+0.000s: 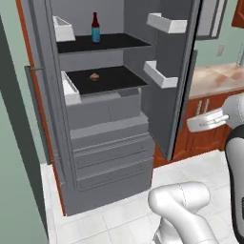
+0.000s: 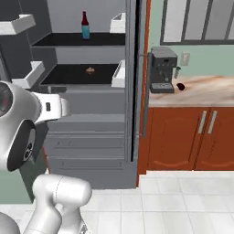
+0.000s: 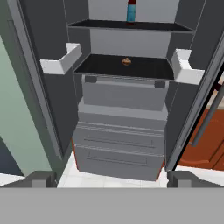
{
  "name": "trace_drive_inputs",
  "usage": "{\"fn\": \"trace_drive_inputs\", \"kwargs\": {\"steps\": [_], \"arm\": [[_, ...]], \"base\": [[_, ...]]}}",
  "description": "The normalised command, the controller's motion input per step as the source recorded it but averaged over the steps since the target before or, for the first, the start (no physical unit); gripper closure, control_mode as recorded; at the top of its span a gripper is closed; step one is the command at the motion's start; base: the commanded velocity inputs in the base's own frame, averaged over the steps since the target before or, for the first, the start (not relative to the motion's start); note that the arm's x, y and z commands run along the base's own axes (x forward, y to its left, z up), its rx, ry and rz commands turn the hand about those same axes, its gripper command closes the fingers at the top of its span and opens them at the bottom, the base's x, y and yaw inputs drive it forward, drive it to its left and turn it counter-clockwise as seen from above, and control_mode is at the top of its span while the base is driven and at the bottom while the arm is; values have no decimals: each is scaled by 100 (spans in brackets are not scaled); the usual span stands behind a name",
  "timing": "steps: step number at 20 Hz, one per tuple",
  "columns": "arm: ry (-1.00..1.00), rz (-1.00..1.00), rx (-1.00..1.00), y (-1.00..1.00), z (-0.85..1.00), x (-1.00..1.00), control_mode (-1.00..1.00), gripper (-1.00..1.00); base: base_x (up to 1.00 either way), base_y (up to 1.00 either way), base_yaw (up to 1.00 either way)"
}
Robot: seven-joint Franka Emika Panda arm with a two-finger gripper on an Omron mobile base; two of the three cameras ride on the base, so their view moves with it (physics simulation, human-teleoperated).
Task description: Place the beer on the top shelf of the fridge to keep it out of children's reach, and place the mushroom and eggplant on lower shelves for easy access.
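Note:
The fridge (image 1: 109,143) stands with both doors open. The beer (image 1: 95,27) stands upright on the top shelf (image 1: 119,43), toward the back; I also see the beer (image 3: 131,10) in the hand view. The mushroom (image 1: 95,76) lies in the middle of the lower shelf (image 1: 119,81). The eggplant (image 2: 181,86) rests on the counter, right of the coffee machine (image 2: 162,68). My gripper (image 3: 111,178) is open and holds nothing. It hangs well back from the fridge, facing the grey drawers (image 3: 120,146).
White door bins (image 1: 166,22) (image 1: 64,29) jut from both open doors at shelf height. The right door's edge (image 2: 135,82) stands between the fridge and the marbled counter (image 2: 205,91). Red-brown cabinets (image 2: 192,137) are below it, and white tiled floor (image 2: 183,201) lies in front.

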Motion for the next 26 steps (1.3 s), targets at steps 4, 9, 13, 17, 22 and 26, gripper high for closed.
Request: {"fn": "trace_drive_inputs", "kwargs": {"steps": [4,9,13,17,22,26], "arm": [[0,0,0,0,0,0,100,-100],[0,0,0,0,0,0,100,-100],[0,0,0,0,0,0,100,-100],[0,0,0,0,0,0,100,-100],[0,0,0,0,0,0,100,-100],[0,0,0,0,0,0,100,-100]], "base": [[-1,-49,-62],[2,-46,-72],[15,-24,-67],[48,-3,-46],[84,-2,-28],[99,-11,-9]]}}
